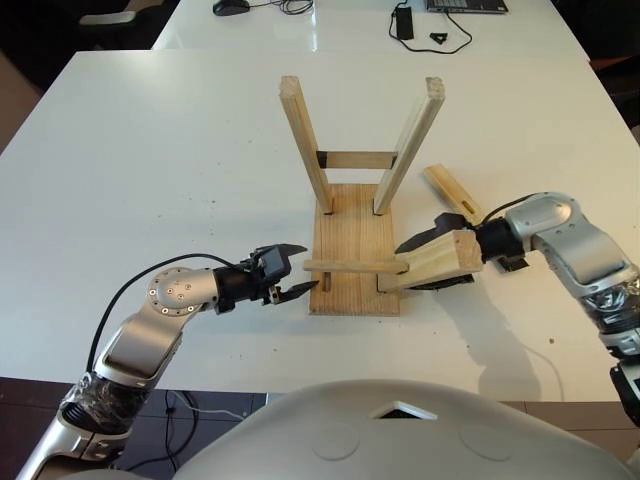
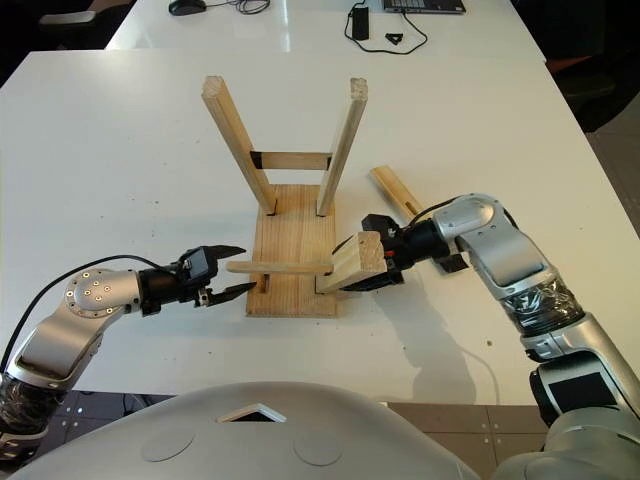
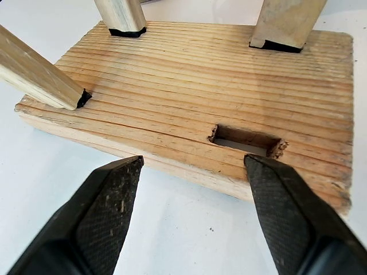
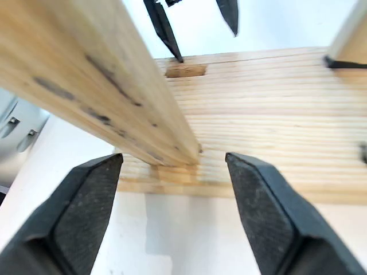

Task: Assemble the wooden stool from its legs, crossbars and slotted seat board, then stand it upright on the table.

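The slotted seat board lies flat on the white table. Two legs stand in its far slots, joined by a crossbar. A third leg leans out of the near right slot, and a crossbar sticks out from it to the left. My right gripper is open, its fingers on either side of that leg's base. My left gripper is open at the board's near left corner, just short of the empty slot. The crossbar's free end hangs above its fingertips.
A loose wooden piece lies on the table behind my right gripper. A second table at the back carries a mouse, a power adapter and cables. Bare white tabletop stretches to the left of the board.
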Robot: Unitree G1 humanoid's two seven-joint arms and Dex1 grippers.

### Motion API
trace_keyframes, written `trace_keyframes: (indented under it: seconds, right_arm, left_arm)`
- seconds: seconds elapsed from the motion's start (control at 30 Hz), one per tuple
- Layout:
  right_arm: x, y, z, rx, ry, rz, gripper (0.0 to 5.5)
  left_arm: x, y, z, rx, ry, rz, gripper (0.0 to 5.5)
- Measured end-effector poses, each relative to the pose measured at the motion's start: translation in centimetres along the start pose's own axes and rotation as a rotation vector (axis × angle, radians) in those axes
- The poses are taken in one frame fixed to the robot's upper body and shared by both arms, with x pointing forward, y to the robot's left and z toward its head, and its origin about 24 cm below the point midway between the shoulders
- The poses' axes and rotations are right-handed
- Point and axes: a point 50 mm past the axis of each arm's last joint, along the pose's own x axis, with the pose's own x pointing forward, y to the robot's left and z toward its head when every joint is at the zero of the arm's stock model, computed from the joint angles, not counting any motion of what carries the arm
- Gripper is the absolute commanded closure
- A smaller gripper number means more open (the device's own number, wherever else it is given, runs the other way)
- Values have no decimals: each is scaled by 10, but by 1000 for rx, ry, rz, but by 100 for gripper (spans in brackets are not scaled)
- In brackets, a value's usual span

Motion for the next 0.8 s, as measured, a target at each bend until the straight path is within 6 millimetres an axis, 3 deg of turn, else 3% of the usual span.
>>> trace_keyframes:
  seconds: [0.2,0.37,0.47,0.6,0.8]
  right_arm:
    - [-49,-5,-1,3,19,-216,219]
    - [-95,5,-31,124,23,-459,194]
    - [-113,20,-50,207,44,-549,190]
    - [-120,34,-72,297,85,-599,190]
    - [-108,28,-95,370,95,-646,190]
  left_arm:
    - [-1,-22,-1,-29,-19,-2,223]
    - [6,-45,-1,-61,-53,-23,223]
    - [8,-53,-2,-77,-66,-2,223]
    - [16,-58,0,-76,-82,28,223]
    - [26,-47,2,-40,-100,67,223]
